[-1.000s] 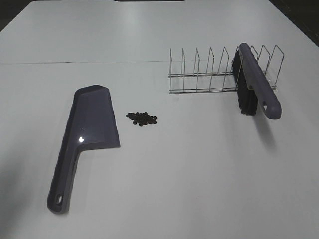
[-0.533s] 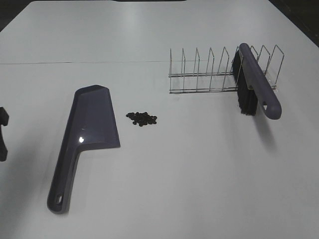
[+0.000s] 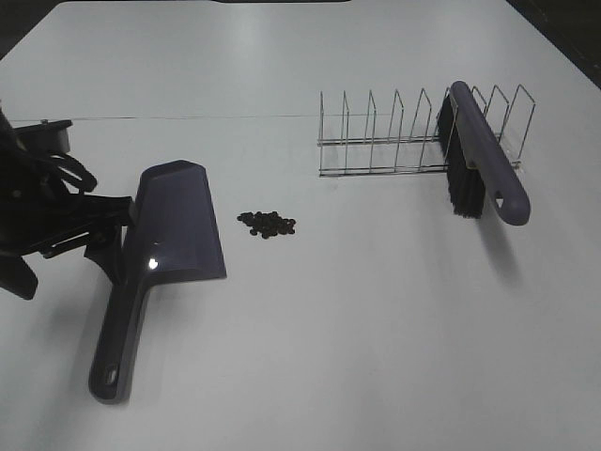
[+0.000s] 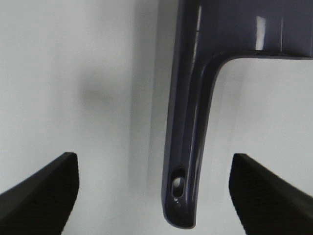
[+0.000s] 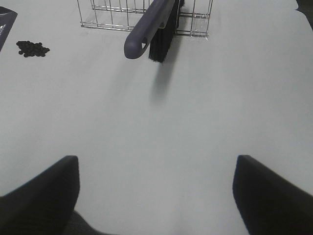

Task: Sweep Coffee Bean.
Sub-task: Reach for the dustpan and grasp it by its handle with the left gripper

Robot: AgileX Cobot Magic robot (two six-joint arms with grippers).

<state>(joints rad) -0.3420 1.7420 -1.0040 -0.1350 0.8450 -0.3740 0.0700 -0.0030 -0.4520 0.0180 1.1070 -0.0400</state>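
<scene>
The coffee beans (image 3: 267, 224) lie in a small dark cluster on the white table, just right of the purple dustpan (image 3: 174, 225); they also show in the right wrist view (image 5: 32, 48). My left gripper (image 3: 64, 263) is open and empty, raised above the table at the dustpan's left side. In the left wrist view the dustpan's handle (image 4: 188, 147) lies between my open left gripper (image 4: 153, 161) fingers. The purple brush (image 3: 484, 160) with black bristles leans in the wire rack (image 3: 385, 141). My right gripper (image 5: 156, 166) is open and empty, short of the brush (image 5: 151, 27).
The wire rack (image 5: 112, 12) stands at the back right, with the brush's handle sticking out toward the front. The table's dark edges show at the far corners.
My left arm has come in from the left edge and now hangs over the dustpan's left side. The dustpan, beans and brush have not moved.
</scene>
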